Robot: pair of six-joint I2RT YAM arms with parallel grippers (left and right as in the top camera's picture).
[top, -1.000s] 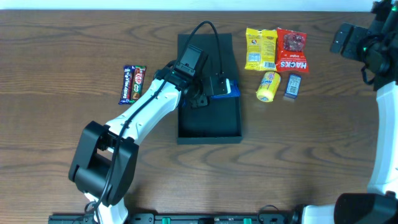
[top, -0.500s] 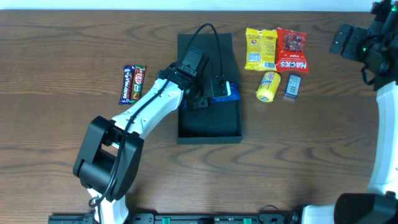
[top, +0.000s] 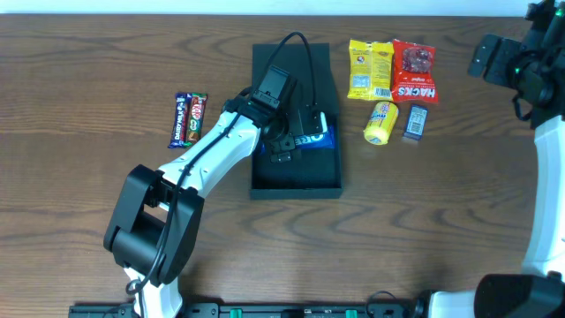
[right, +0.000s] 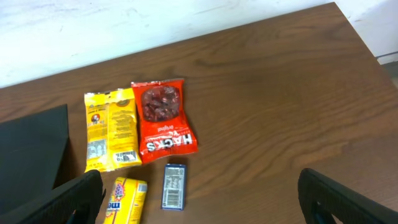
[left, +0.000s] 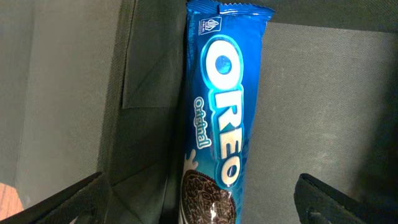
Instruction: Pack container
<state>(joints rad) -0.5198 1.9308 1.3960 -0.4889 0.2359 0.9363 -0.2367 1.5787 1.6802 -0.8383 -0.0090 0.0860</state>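
The container (top: 296, 177) sits in the middle of the overhead frame, its flap lid folded back toward the top edge so the tray is open from above. An Oreo packet (top: 318, 140) lies across the upper part of the tray, close to the hinge line. That spot looks chosen to leave the lower half of the tray free for the rest of the snacks.

In the left wrist view the left gripper (left: 204, 200) hangs over the packet with its fingers spread wide. One shows in each bottom corner, with dark tray visible between each tip and the blue wrapper, so nothing is pinched. Whether the packet lies fully flat or leans on the fold beside it is hard to tell from here.

The right gripper (right: 202, 202) is also spread wide and empty, up at the right edge of the overhead frame, probably kept clear of the box while the other arm works.

The remaining snacks are outside the box:
- **Right of the box:** a yellow snack bag (top: 369, 69), a red Hacks bag (top: 414, 71), a small yellow pack (top: 380, 122) and a small dark packet (top: 416, 122).
- **Left of the box:** a Dairy Milk bar (top: 181, 120) and a KitKat (top: 198, 108), side by side on the wooden table (top: 88, 53).

With the groups split this way, each arm has one near its own side.
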